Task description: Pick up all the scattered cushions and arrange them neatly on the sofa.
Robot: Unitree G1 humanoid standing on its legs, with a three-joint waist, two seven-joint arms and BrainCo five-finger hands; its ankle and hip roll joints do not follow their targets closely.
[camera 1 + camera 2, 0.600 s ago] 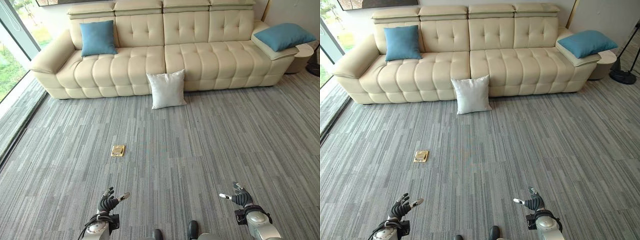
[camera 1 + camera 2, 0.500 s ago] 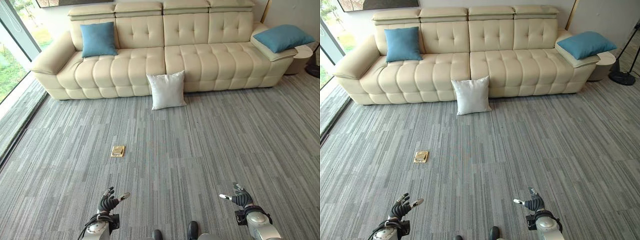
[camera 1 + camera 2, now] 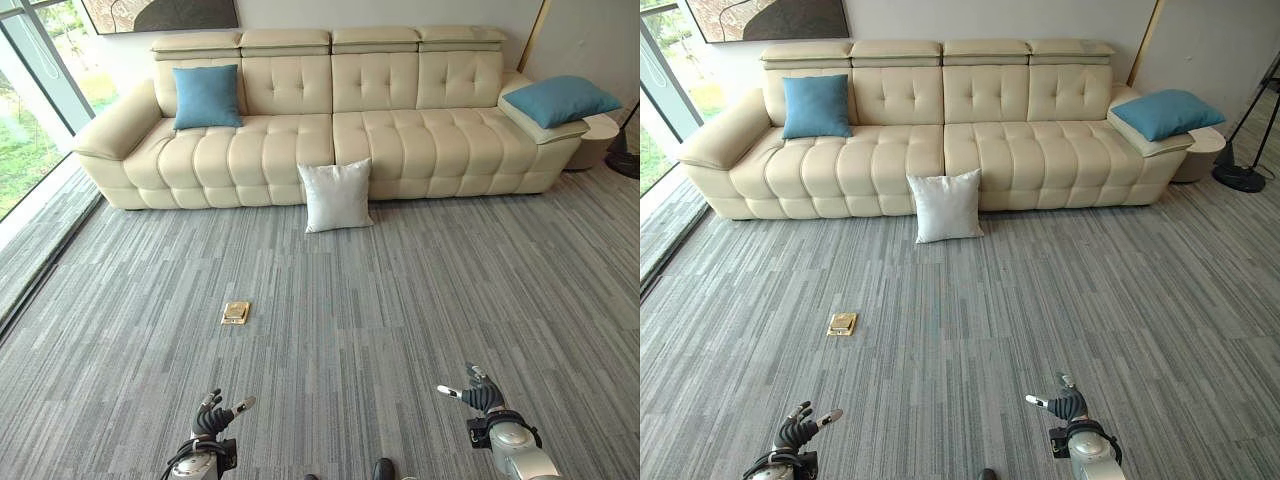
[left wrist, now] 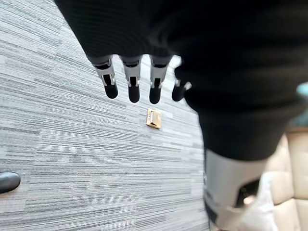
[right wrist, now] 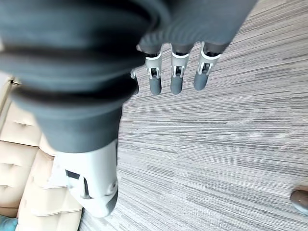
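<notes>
One white cushion (image 3: 336, 196) on carpet at the sofa (image 3: 400, 130) front edge.
Both hands empty, left hand (image 3: 213, 421) and right hand (image 3: 479, 394) relaxed; slack one-handed grab could drop it.

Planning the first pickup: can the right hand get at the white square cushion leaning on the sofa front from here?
Probably not yet. The white square cushion lies far across bare grey carpet from the right hand; nothing blocks the way, only distance.

Head pair high, facing sofa (image 3: 330, 110); wrist cameras high over carpet (image 4: 72, 159).
</notes>
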